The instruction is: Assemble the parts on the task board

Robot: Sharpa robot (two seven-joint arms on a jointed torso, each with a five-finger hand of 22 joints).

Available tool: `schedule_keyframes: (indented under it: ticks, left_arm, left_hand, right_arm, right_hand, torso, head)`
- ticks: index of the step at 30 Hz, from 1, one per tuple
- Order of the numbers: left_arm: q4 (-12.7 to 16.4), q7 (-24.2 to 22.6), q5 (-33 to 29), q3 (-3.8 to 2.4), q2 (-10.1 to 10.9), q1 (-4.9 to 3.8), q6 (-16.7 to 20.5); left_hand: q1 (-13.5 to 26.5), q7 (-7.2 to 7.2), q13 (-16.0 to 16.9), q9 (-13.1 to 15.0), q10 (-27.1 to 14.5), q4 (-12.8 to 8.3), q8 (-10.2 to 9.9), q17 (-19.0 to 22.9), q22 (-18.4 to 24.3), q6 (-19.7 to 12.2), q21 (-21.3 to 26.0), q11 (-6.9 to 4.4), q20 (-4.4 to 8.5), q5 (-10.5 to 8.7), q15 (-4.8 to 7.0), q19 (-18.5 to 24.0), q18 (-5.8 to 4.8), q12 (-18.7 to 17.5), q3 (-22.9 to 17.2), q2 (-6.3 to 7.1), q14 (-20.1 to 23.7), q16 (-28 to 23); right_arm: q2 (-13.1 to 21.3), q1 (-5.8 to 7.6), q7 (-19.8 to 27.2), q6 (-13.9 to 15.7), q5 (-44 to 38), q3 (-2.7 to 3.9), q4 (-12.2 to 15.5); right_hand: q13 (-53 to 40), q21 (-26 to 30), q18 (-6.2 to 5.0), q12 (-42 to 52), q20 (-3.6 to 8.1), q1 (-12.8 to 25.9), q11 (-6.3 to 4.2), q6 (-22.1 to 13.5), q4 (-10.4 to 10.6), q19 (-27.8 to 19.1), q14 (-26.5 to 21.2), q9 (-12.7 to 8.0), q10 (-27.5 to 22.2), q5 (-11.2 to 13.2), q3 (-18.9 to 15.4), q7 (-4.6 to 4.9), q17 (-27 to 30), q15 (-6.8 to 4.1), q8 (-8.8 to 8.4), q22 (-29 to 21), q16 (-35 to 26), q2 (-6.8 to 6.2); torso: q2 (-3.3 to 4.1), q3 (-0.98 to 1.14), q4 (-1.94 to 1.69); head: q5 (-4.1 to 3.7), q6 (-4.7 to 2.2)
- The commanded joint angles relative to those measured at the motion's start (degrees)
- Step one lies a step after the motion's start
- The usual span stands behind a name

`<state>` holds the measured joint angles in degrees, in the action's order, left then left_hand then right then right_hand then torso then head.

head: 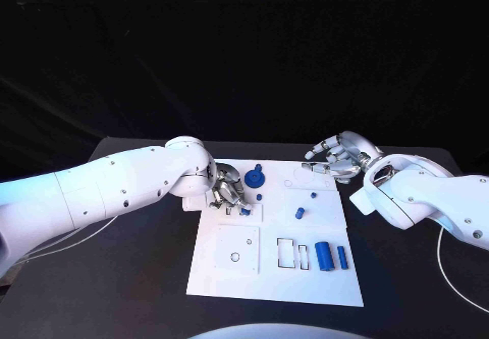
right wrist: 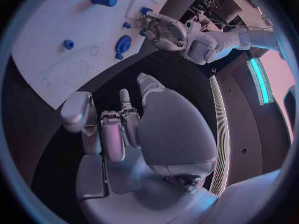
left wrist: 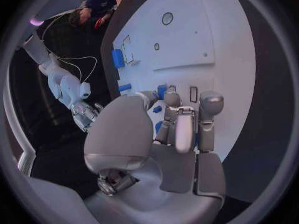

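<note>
White task board (head: 306, 282) sits mid-desk, blue parts (head: 324, 256) scattered on it.
We see our left hand (head: 228, 189) pinching a small blue piece (head: 246, 210) at the board's upper left; right hand (head: 339, 157) hovers upper right, fingers curled, holding nothing.

The place looked like a robotics lab or test cell. A black table (head: 133, 282) stood before a plain black backdrop, and a white task board (head: 275, 282) with cut-out recesses and small blue parts (head: 325, 256) lay in the table's middle. Thin white cables (head: 449, 282) trailed off both side edges of the table. In the right wrist view a lit teal strip (right wrist: 260, 79) stood beyond the table.
</note>
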<state>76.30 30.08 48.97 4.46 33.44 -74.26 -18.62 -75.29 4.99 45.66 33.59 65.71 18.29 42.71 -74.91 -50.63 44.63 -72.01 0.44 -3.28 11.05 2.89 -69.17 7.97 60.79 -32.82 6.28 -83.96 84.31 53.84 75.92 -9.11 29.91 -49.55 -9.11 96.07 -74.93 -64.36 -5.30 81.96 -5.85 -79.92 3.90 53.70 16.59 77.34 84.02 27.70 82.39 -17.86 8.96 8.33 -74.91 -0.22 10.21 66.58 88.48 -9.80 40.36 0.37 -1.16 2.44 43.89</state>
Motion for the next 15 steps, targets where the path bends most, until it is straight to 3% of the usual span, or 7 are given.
schedule_keyframes:
  ticks: [1, 3, 9, 15]
  left_arm:
    - [0.0, -0.2, -0.2, 0.13, 0.0, 0.19, -0.9]
    - [0.1, -0.3, -0.5, 0.13, 0.1, 0.19, -0.6]
    - [0.8, -0.5, -2.1, 0.07, 0.9, 0.21, 0.6]
    - [2.2, -0.8, -2.2, -0.32, 2.1, 0.24, 2.2]
  left_hand:
    - [4.0, 0.02, -0.2, 2.0, 0.9, -9.0, 1.6, -4.1, -0.3, 0.5, -0.6, 0.10, -0.18, 0.03, -0.02, 0.2, -0.53, 0.1, -14.7, 2.55, -2.5, 0.2]
    - [6.0, -0.06, -0.2, 2.7, 1.0, -10.8, 2.0, -4.2, -0.5, 0.5, -0.8, 0.09, -0.14, 0.16, 0.04, 0.2, -0.53, 0.2, -17.0, 2.65, -2.5, 0.3]
    - [7.9, -0.23, 0.2, 3.5, 1.6, -13.3, 2.6, -4.7, -0.7, 0.9, -1.0, -0.07, -0.05, 0.80, 0.19, 0.2, -0.54, 0.6, -19.6, 2.77, -2.7, 0.5]
    - [10.3, -0.57, 1.3, 3.8, 3.1, -15.5, 2.6, -5.7, -1.2, 2.0, -1.5, -0.42, 0.22, 3.81, 0.50, -0.2, -0.62, 1.3, -21.2, 3.29, -3.3, 1.2]
  right_arm:
    - [-0.1, -0.03, 0.0, -0.8, -0.4, 0.00, -0.1]
    - [0.0, -0.03, 0.0, -0.9, -0.4, 0.00, -0.1]
    - [0.0, -0.06, 0.1, -1.0, -0.6, 0.00, -0.2]
    - [0.1, -0.08, 0.1, -1.2, -0.3, -0.01, -0.3]
  right_hand:
    - [-5.7, 0.1, -0.86, -0.1, 0.42, 0.2, -0.26, -0.5, -0.1, 0.1, 4.8, 0.1, -0.2, 0.1, 0.2, 0.07, -9.8, -0.30, 0.37, 0.0, -0.2, 0.17]
    - [-5.6, 0.2, -0.89, -0.2, 0.42, 0.2, -0.26, -0.6, -0.1, 0.0, 4.8, 0.1, -0.2, 0.1, 0.2, 0.07, -9.8, -0.30, 0.40, -0.1, -0.2, 0.17]
    - [-5.6, 0.2, -0.89, -0.2, 0.42, 0.2, -0.26, -0.6, -0.1, 0.0, 4.8, 0.1, -0.2, 0.1, 0.2, 0.07, -9.8, -0.30, 0.40, -0.1, -0.2, 0.17]
    - [-5.5, 0.5, -0.95, -0.3, 0.43, 0.2, -0.25, -0.6, -0.1, -0.1, 4.7, 0.1, -0.4, 0.1, 0.2, 0.08, -9.6, -0.30, 0.44, -0.3, -0.3, 0.18]
  torso:
    - [-0.02, -0.03, 0.01]
    - [-0.02, -0.02, 0.01]
    - [0.02, -0.05, 0.05]
    - [-0.04, -0.06, -0.05]
  head:
    - [0.04, 0.08]
    - [0.06, 0.09]
    - [0.08, 0.04]
    - [0.02, 0.12]
